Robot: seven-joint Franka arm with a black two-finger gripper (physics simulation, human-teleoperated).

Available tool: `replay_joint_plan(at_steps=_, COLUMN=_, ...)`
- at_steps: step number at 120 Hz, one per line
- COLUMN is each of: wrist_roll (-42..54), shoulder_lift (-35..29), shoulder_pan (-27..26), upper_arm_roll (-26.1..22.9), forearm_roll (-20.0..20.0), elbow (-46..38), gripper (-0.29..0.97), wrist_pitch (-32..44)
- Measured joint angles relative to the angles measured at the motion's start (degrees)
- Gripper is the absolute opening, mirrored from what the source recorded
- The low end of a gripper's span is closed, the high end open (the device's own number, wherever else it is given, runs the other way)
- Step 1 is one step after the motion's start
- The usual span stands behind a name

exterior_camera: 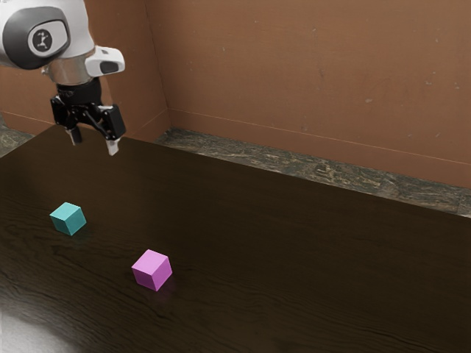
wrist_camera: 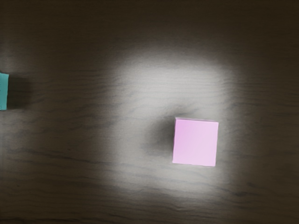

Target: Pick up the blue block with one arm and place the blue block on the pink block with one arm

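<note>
Tool (exterior_camera: 93, 145) open wide and empty, raised well apart from pink block (exterior_camera: 151, 269), blue block (exterior_camera: 68, 218) resting on worktop (exterior_camera: 309, 250) near pink block, toward the exterior view's left

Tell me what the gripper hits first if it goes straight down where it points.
Probably bare table close beside the pink block, though the gripper might clip that block; the blue block lies well aside.
</note>
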Motion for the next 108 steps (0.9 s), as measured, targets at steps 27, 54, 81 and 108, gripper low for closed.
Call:
replay_joint_plan(at_steps=27, wrist_roll=-1.45, shoulder_lift=0.85, shoulder_pan=5.93, upper_arm_roll=0.1, forearm_roll=0.86, elbow=-4.08, gripper=0.68, wrist_pitch=4.58)
replay_joint_plan(at_steps=54, wrist_roll=-1.65, shoulder_lift=6.85, shoulder_pan=18.15, upper_arm_roll=0.46, forearm_roll=0.1, elbow=-10.83, gripper=0.68, wrist_pitch=13.63)
replay_joint_plan(at_steps=81, wrist_roll=1.91, shoulder_lift=8.23, shoulder_pan=24.9, upper_arm_roll=0.53, forearm_roll=-2.09, elbow=-19.68, gripper=0.68, wrist_pitch=27.33)
replay_joint_plan(at_steps=108, wrist_roll=9.43, shoulder_lift=20.01, shoulder_pan=28.91, upper_arm_roll=0.47, forearm_roll=-3.21, elbow=-13.91, gripper=0.68, wrist_pitch=36.19)
